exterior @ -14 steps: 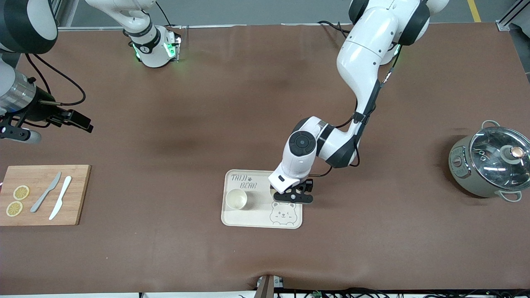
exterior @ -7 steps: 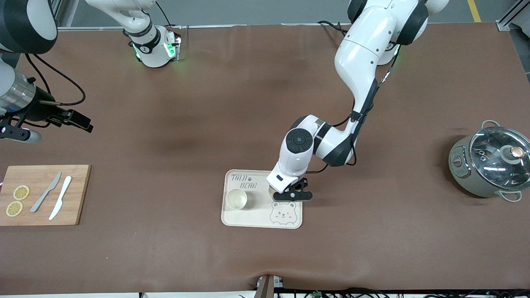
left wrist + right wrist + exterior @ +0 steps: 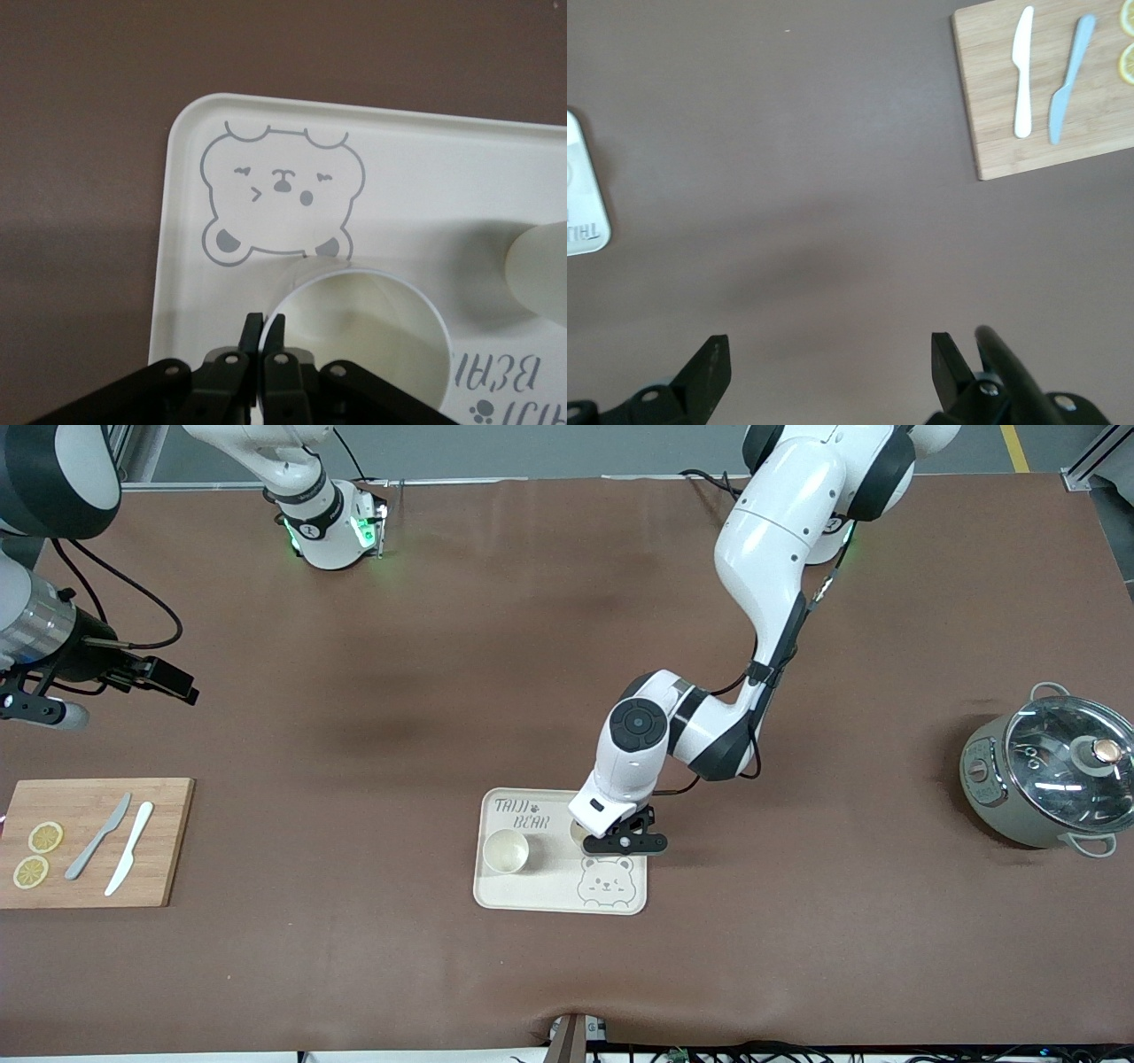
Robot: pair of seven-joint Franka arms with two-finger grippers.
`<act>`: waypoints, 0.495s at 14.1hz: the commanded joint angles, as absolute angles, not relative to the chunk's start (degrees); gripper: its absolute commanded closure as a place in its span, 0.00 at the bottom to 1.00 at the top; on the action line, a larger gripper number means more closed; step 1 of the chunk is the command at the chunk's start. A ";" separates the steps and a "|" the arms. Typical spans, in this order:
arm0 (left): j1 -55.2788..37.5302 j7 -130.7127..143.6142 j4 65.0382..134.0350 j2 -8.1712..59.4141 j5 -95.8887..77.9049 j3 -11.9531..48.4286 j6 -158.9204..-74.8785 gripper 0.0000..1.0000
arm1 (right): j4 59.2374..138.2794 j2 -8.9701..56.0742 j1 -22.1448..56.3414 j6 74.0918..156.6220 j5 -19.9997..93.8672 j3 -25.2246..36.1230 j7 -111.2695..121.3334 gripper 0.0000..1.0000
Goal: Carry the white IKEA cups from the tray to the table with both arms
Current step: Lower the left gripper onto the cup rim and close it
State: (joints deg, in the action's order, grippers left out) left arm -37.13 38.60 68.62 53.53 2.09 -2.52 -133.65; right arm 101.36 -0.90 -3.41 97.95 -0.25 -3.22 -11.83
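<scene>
One white cup (image 3: pixel 506 850) stands on the cream bear tray (image 3: pixel 549 890), toward the right arm's end of it. The second white cup (image 3: pixel 578 832) is at the tray's other end, above the bear drawing. My left gripper (image 3: pixel 624 841) is shut on it, pinching the rim. In the left wrist view the fingers (image 3: pixel 264 324) clamp the wall of this cup (image 3: pixel 363 345), and the other cup (image 3: pixel 542 276) shows beside it. I cannot tell whether the held cup touches the tray (image 3: pixel 399 168). My right gripper (image 3: pixel 828 367) is open and empty over bare table, waiting at its own end (image 3: pixel 40 710).
A wooden cutting board (image 3: pixel 93 841) with two knives (image 3: pixel 115 846) and lemon slices (image 3: pixel 35 855) lies near the right arm's end; it also shows in the right wrist view (image 3: pixel 1045 97). A grey-green pot with a glass lid (image 3: pixel 1050 775) stands at the left arm's end.
My left gripper has closed on the cup, over the tray. The right arm has hardly moved.
</scene>
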 commanded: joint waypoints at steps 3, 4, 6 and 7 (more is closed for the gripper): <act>-34.46 32.18 68.47 48.97 2.73 -2.03 -125.88 1.00 | 100.37 -0.09 -3.51 97.73 -1.93 -3.69 -11.34 0.00; -33.76 30.78 68.55 48.35 1.85 -2.02 -124.38 1.00 | 100.37 -0.09 -3.52 97.73 -1.93 -3.60 -11.25 0.00; -33.14 26.22 68.64 46.41 1.50 -2.11 -118.51 1.00 | 100.37 -0.09 -3.43 97.56 -2.02 -3.69 -11.34 0.00; -31.66 22.80 68.64 45.10 1.41 -2.02 -114.65 1.00 | 100.37 -0.09 -3.43 97.56 -2.02 -3.69 -11.34 0.00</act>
